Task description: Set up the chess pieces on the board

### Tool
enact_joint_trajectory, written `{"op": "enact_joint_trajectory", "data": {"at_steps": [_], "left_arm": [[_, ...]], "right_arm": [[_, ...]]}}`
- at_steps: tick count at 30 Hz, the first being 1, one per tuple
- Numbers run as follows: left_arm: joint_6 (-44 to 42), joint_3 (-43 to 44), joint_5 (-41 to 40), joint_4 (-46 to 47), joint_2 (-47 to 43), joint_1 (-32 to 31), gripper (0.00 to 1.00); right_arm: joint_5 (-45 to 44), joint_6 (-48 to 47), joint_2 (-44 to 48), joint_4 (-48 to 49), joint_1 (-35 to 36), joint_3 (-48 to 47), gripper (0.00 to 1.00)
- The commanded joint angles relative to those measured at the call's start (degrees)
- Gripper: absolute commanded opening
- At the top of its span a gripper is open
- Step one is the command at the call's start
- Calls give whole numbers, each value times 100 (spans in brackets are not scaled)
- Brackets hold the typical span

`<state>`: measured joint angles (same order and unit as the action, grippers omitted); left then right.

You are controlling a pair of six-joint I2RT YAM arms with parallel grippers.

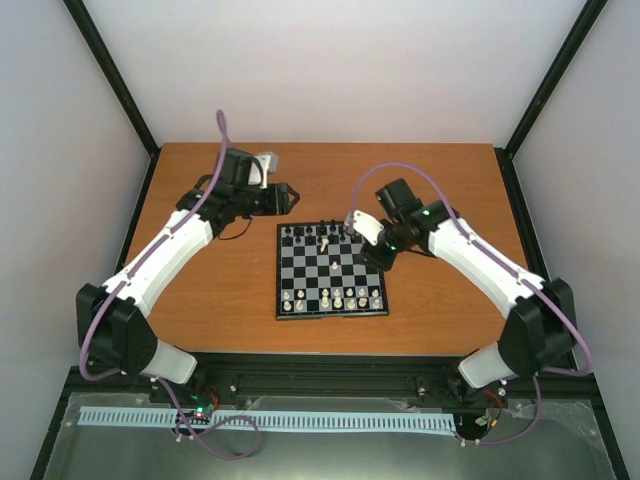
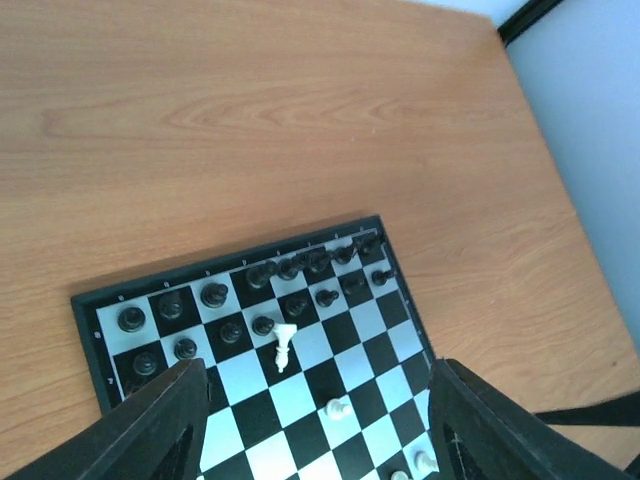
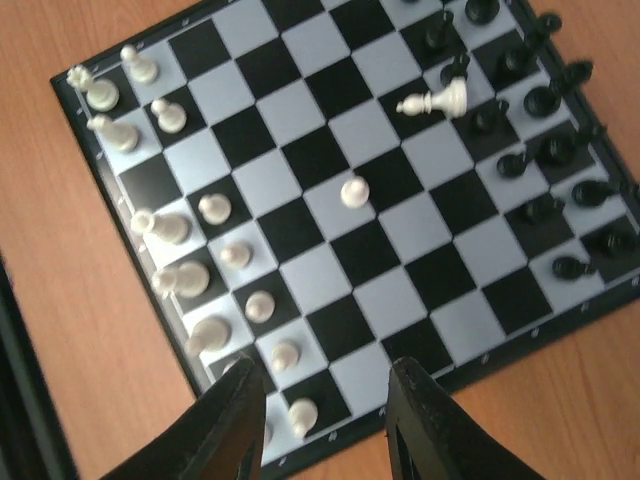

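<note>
The board [image 1: 318,276] lies mid-table between both arms. Black chess pieces [image 2: 290,268] [image 3: 540,150] fill its far two rows; cream-white ones [image 1: 335,297] [image 3: 180,280] line the near rows. One white piece [image 2: 284,347] [image 3: 435,102] lies toppled just in front of the black pawns, and a lone white pawn [image 2: 338,408] [image 3: 354,190] stands mid-board. My left gripper [image 1: 290,197] [image 2: 315,440] hovers open beyond the board's far left corner, holding nothing. My right gripper [image 1: 365,240] [image 3: 325,430] is open above the board's right edge, with nothing between its fingers.
The wooden table [image 1: 220,290] has a black frame rail [image 1: 330,365] along its near edge. White walls stand on three sides. Each arm reaches in from its own side of the board.
</note>
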<state>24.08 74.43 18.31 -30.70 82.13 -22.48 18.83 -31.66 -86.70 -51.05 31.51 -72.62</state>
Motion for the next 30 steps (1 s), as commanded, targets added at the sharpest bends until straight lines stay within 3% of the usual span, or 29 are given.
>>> {"op": "enact_joint_trajectory", "data": {"at_steps": [1, 4, 9, 19, 30], "left_arm": [[-320, 368, -1010, -366, 613, -833, 62], [-419, 484, -1549, -487, 1010, -1384, 62], [-367, 4, -1824, 147, 1537, -1475, 55], [-747, 492, -2172, 477, 2863, -1658, 43], [-720, 805, -2417, 336, 3374, -1804, 31]], "right_arm": [[100, 354, 900, -36, -301, 585, 36], [276, 669, 1754, 174, -342, 986, 40], [408, 635, 2577, 927, -450, 1683, 44], [420, 524, 2604, 1127, -451, 2102, 44], [358, 509, 2535, 1111, -450, 2142, 45]]}}
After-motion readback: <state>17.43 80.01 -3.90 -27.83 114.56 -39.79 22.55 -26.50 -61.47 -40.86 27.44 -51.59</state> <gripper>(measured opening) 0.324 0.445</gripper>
